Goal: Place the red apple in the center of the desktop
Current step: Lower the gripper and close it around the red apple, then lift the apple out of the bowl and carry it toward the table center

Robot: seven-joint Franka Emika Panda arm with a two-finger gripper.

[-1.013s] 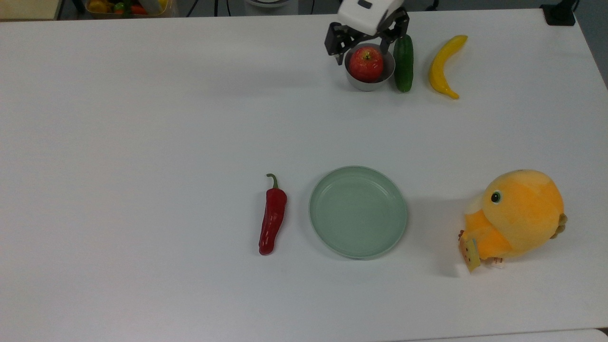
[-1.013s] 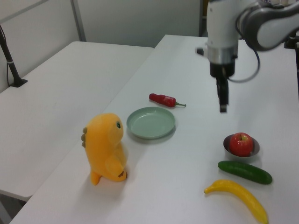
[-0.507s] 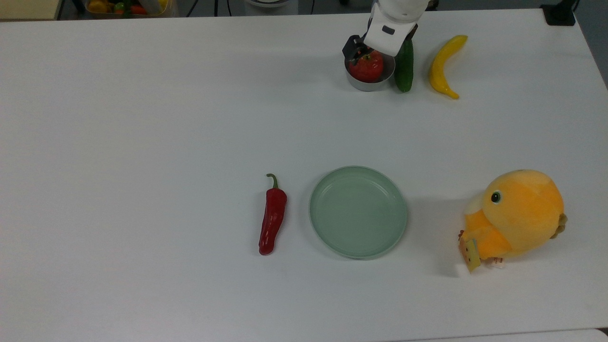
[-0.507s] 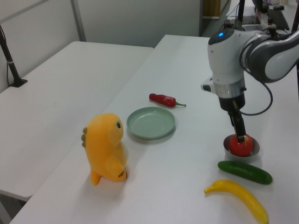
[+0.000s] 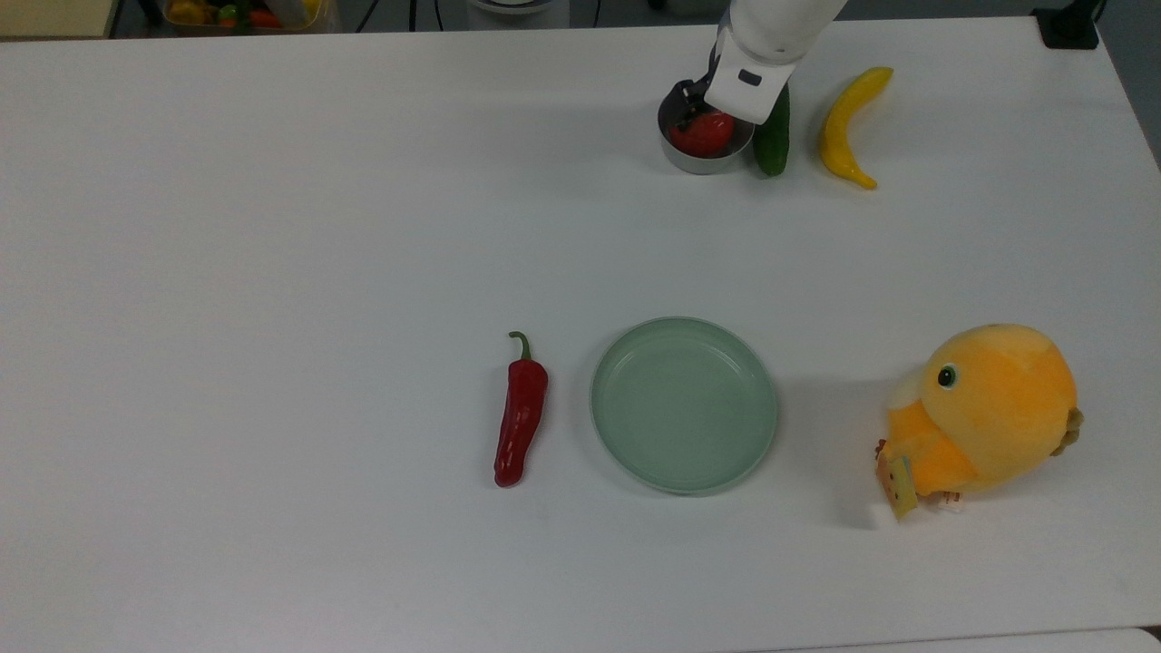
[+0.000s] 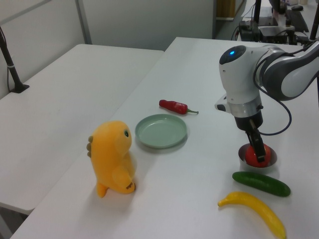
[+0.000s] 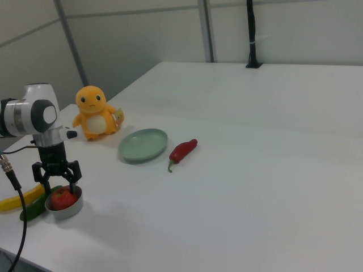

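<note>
White desktop, red apple in bowl

The apple sits in a bowl. In the top view, a cucumber lies just right of it, then a banana.

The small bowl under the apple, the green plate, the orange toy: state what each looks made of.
Small bowl: likely metal, with a grey, dully shiny wall. Green plate: probably plastic or melamine, with an even pale green and a soft sheen; ceramic cannot be ruled out. Orange toy: plush fabric, with a fuzzy matte surface and a sewn-on tag.
</note>
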